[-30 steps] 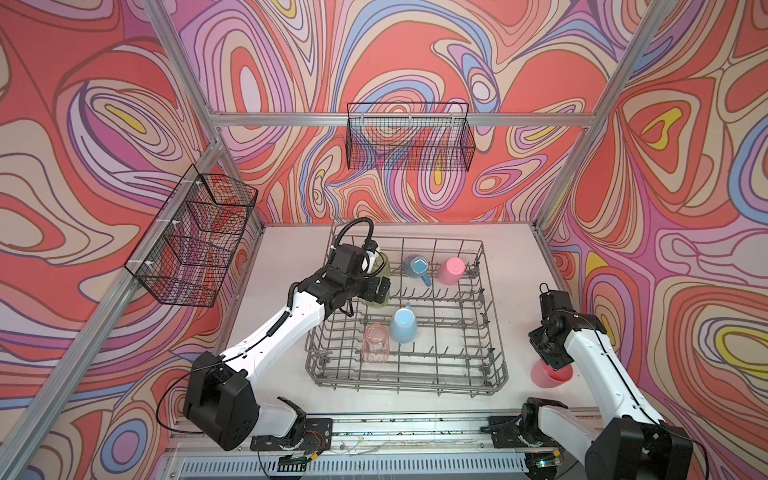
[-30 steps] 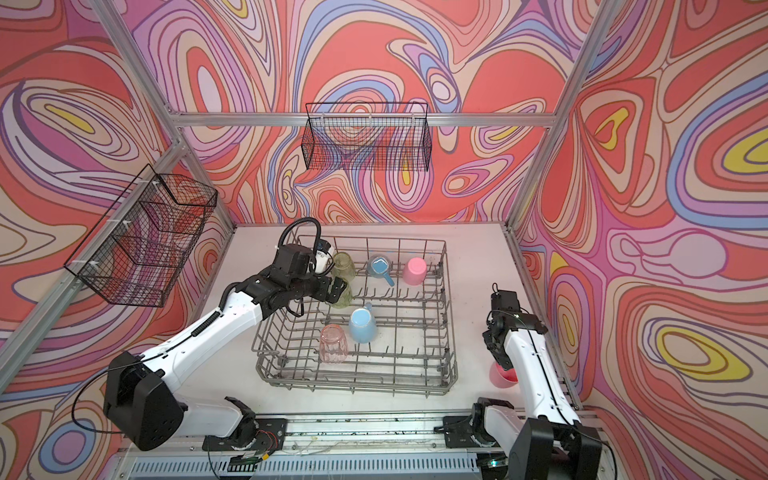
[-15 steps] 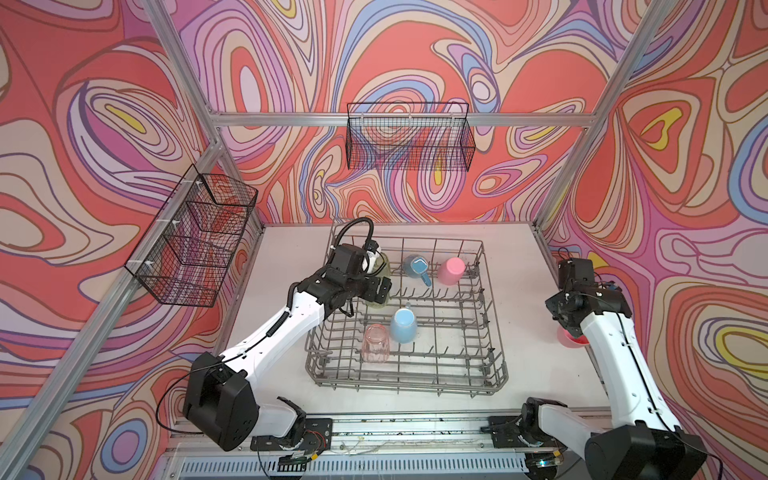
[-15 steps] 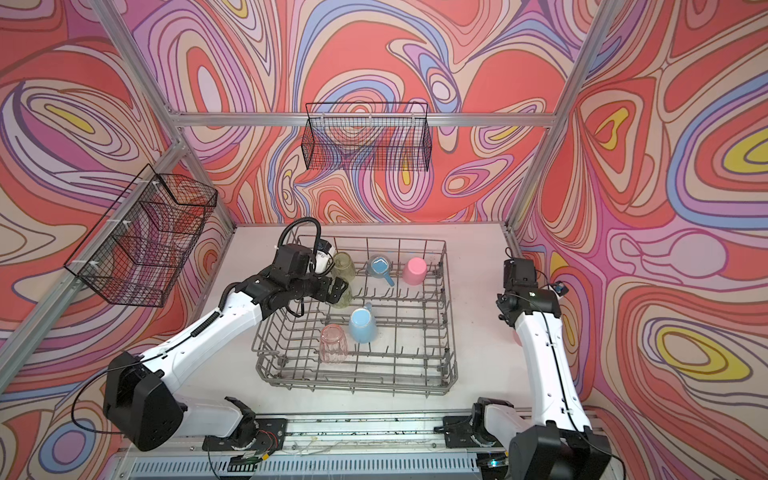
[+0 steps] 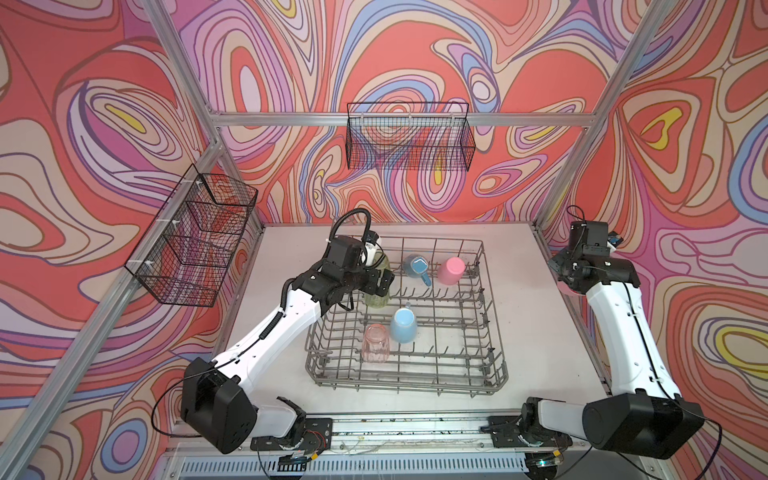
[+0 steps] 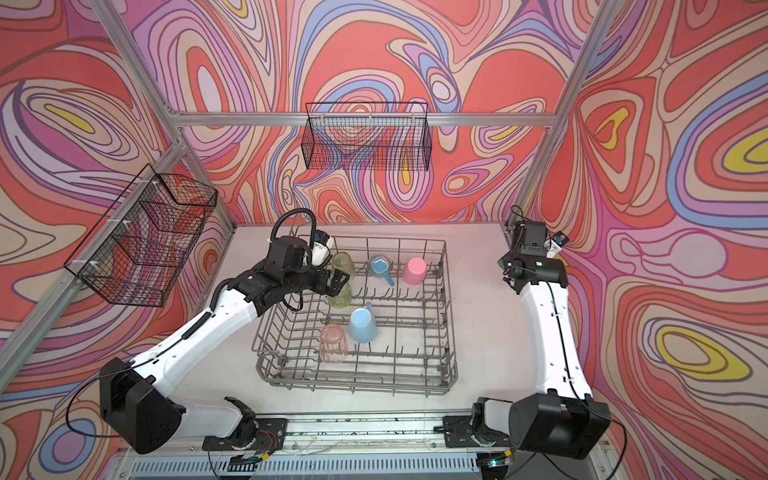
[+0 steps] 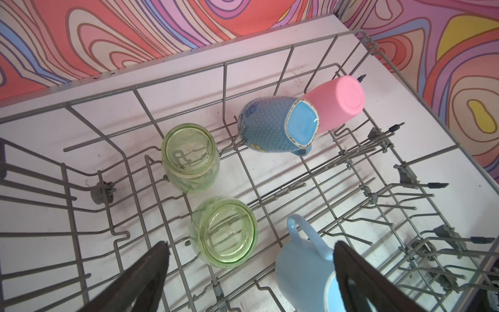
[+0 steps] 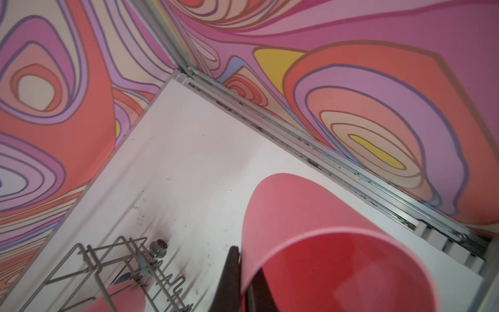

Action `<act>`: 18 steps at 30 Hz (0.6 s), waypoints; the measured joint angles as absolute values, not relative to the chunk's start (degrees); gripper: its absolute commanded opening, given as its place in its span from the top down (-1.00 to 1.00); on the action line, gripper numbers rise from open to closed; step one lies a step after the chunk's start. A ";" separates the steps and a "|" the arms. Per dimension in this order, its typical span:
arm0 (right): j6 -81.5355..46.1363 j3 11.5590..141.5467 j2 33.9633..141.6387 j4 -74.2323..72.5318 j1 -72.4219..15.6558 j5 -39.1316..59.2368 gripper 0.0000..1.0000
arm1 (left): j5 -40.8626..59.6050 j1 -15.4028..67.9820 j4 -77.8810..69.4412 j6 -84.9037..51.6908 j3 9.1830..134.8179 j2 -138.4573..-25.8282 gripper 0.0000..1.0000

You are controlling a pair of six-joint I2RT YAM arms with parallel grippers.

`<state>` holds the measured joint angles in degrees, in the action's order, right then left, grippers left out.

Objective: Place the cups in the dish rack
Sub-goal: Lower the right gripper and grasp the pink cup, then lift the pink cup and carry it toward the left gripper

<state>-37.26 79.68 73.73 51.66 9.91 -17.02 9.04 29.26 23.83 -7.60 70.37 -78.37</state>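
Dish rack point(image 5: 407, 380) fills the middle of the table. One black mesh basket point(image 5: 409, 137) hangs on the back wall and a side basket point(image 5: 191, 237) on the left wall.

Six cups are in the rack. A pale blue mug point(image 5: 403, 326) and a translucent pink tumbler point(image 5: 375, 343) stand bottom-up just beside each other toward the front. A near yellow-green tumbler point(image 7: 224, 232) and a far yellow-green tumbler point(image 7: 189, 156) are upturned at the left. A patterned blue mug point(image 5: 415, 266) lies on its side by an upturned opaque pink cup point(image 5: 451, 270) at the far side.

The left gripper point(image 5: 384, 282) hangs spread wide over the near tumbler, gripping nothing. The right gripper point(image 8: 244, 283) is pinched on the wall of the held pink cup point(image 8: 310, 229), one finger inside the rim and one outside.

A second ago the right arm was low at the table's front right, at that cup. It now stands raised near the far right corner, and the left arm has risen slightly.

Only the right wrist view shows the grip. In both top views the wrist hides the cup, though a pink sliver beneath may be it. The pink tumbler shows only from above.
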 measured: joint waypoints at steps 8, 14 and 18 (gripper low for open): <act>-29.45 79.66 73.82 41.93 8.56 -2.96 1.00 | 11.25 29.26 22.52 -10.85 71.81 -79.40 -0.93; -27.18 77.76 72.82 33.23 7.40 7.68 1.00 | 12.43 29.26 22.02 -13.30 72.97 -81.41 -0.92; -27.29 75.35 72.12 27.09 6.83 15.14 1.00 | 13.72 29.26 21.50 -14.87 74.98 -83.26 -0.91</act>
<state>-27.29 75.35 72.12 27.09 6.83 15.14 13.72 29.26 21.50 -14.87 74.98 -83.26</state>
